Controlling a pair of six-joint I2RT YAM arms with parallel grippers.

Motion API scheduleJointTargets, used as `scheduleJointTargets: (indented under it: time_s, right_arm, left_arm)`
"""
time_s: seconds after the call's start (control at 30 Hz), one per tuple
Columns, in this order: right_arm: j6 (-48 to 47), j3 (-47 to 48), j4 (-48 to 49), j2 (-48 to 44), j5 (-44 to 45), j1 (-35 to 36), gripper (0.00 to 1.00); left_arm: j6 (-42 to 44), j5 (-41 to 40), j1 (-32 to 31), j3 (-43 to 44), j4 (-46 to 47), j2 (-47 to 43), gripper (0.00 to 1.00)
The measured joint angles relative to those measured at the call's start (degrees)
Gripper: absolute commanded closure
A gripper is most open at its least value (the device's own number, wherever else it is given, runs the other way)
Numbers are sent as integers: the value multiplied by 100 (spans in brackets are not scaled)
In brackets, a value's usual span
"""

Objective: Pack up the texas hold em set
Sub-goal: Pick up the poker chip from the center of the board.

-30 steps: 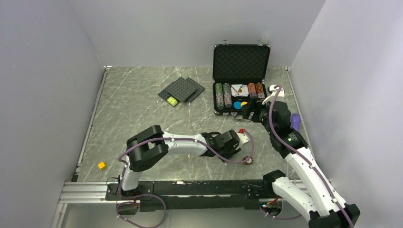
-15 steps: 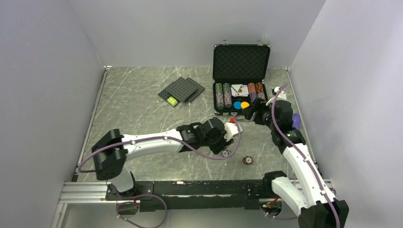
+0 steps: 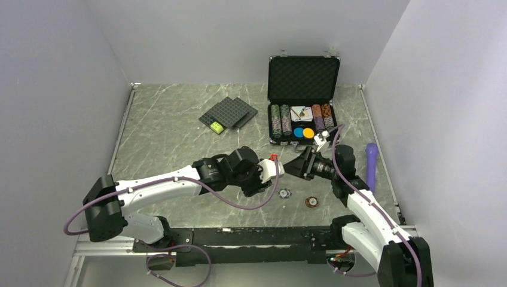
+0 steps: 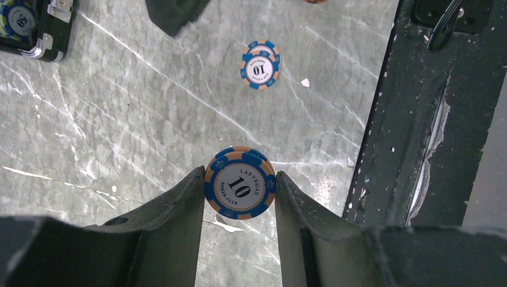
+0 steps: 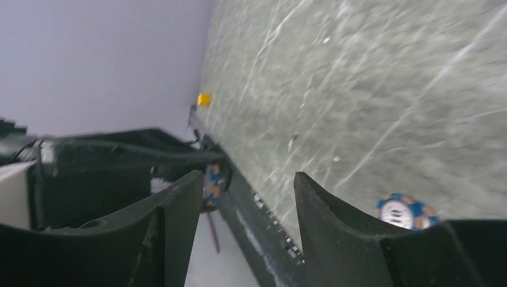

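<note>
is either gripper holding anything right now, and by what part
The left gripper pinches a small stack of blue-and-orange poker chips by opposite points of its rim. The right gripper is open and empty.

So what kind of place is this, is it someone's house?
Probably a robot practice booth, not a house. Two robot arms are bolted to a rail at the table edge, plain white walls box it in, and the left pincer holds a small stack of poker chips, with an open poker case behind.

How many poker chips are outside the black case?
At least 5: a held stack of blue chips between the left fingers, two loose blue chips on the table, a brown chip near them. Others may be hidden.
</note>
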Motion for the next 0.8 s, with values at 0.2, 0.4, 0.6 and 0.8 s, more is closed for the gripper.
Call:
scheduleJointTargets:
  time_s: [0.2,0.4,0.6,0.8]
  right_arm:
    - [446,-66,586,133,-131,973,43]
    - [533,13,761,616,37,1679,45]
    - [487,81,723,647,219,1834,48]
    - [601,81,1010,767,236,2024,58]
  left_arm:
    - [87,101,63,-142,42,-26,100]
    - [107,127,66,-199,83,-138,100]
    - [107,133,66,-199,153,-247,100]
    - [107,142,66,-210,177,-289,100]
